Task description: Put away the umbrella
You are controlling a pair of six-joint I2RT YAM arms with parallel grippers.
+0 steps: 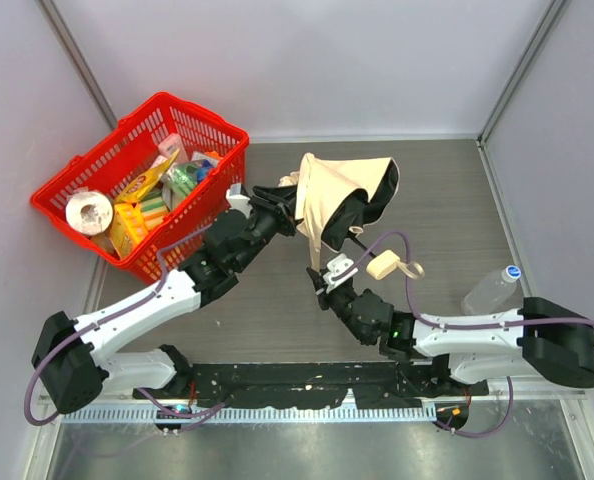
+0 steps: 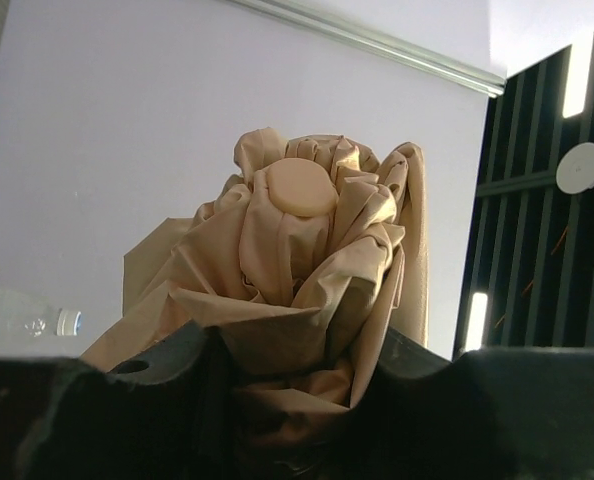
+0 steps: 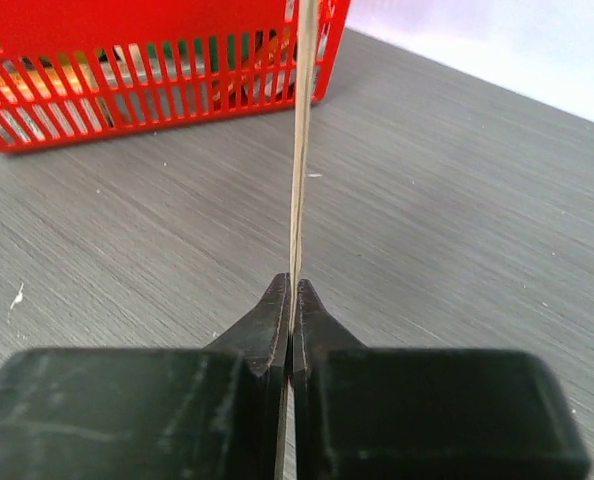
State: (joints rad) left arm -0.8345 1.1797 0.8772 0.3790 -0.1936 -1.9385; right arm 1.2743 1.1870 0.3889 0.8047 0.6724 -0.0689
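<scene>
The beige umbrella (image 1: 329, 200) is half folded, with its fabric bunched and black ribs showing, held above the table's middle. Its tan handle (image 1: 382, 266) with a cord loop hangs at the lower right. My left gripper (image 1: 280, 207) is shut on the umbrella's top end. In the left wrist view the bunched fabric (image 2: 307, 260) with a round tan cap fills the jaws of that gripper (image 2: 297, 385). My right gripper (image 1: 324, 273) sits below the canopy. In its wrist view it (image 3: 291, 292) is shut on a thin tan strip of the umbrella (image 3: 298, 150).
A red basket (image 1: 209, 125) with groceries and a paper roll stands at the back left; it also shows in the right wrist view (image 3: 157, 100). A clear plastic bottle (image 1: 492, 290) stands at the right edge, also seen in the left wrist view (image 2: 27, 322). Walls enclose the table.
</scene>
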